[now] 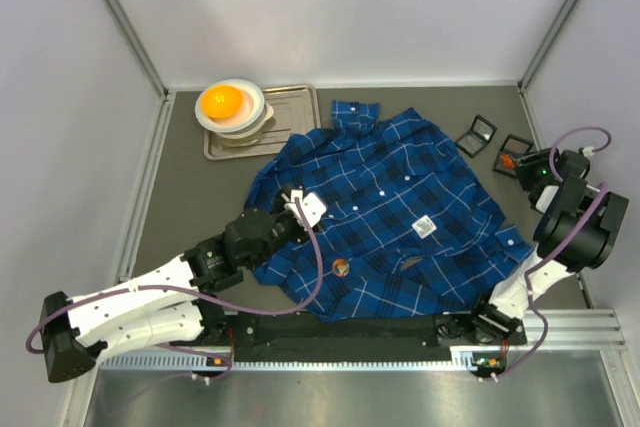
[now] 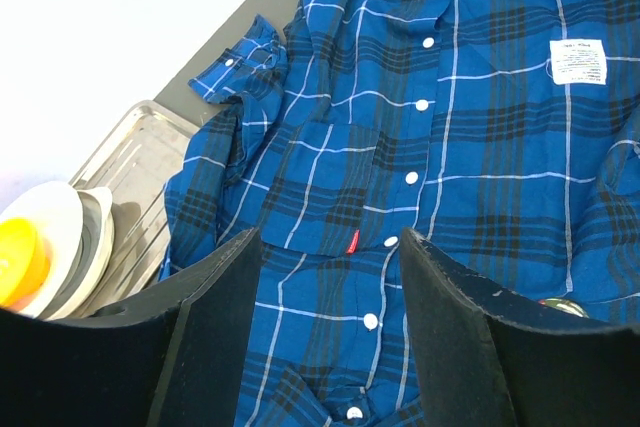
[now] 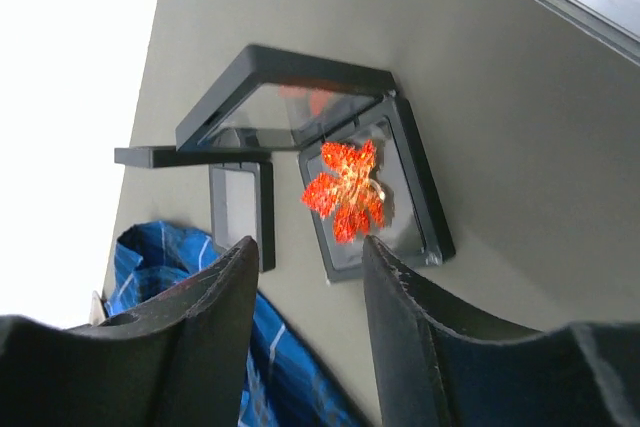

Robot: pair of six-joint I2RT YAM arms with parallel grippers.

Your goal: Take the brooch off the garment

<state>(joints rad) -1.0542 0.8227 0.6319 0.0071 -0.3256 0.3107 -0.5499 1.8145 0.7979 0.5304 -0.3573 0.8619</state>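
The garment (image 1: 400, 207), a dark-blue plaid shirt with white buttons and a white tag (image 1: 426, 227), lies spread on the table. My left gripper (image 1: 300, 202) hovers over its left half, open (image 2: 330, 242) above the button placket (image 2: 412, 177). An orange leaf-shaped brooch (image 3: 345, 190) lies in an open black box (image 3: 400, 217) off the shirt at the right (image 1: 509, 160). Just short of that box my right gripper (image 3: 310, 245) stands open and holds nothing (image 1: 532, 169). A small round brownish thing (image 1: 341, 268) sits on the shirt near its front hem.
A second black box (image 1: 477, 134) stands beside the first (image 3: 240, 207). A metal tray (image 1: 290, 107) and stacked bowls holding an orange ball (image 1: 222, 102) are at the back left. Grey walls enclose the table on three sides.
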